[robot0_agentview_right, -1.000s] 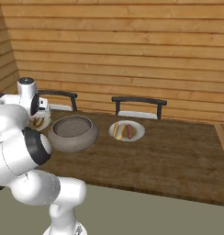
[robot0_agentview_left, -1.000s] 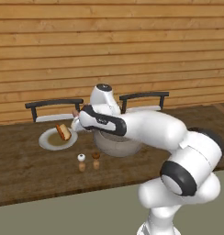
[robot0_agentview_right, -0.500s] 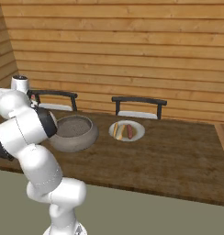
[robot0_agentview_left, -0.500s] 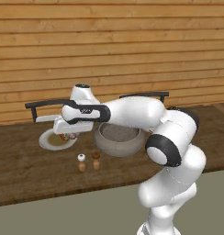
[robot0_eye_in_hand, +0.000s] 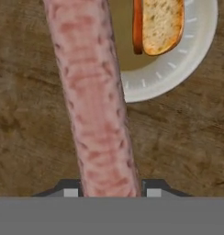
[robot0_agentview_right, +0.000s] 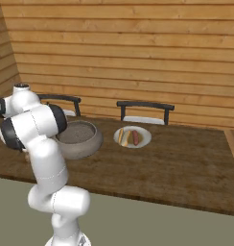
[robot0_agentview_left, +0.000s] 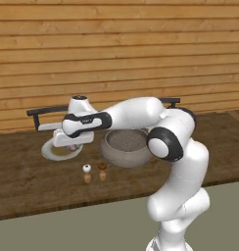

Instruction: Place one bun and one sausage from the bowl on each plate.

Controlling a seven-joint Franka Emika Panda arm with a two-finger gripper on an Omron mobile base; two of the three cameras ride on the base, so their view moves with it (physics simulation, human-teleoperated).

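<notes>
Down at the left of the left base view, the gripper hangs over the near plate, clenched on a sausage that runs up the hand view's middle. A bun already lies on that plate at the upper right there. The bowl sits just right, beside two small shakers.

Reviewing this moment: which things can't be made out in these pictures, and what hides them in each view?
- Near plate, left base view: its contents are covered by the arm's hand.
- Sausage, hand view: its far end is cut off by the top edge; its near end is hidden by the gripper.
- Bun, hand view: cut off by the top edge.
- Two small shakers, right base view: hidden by the arm.
</notes>
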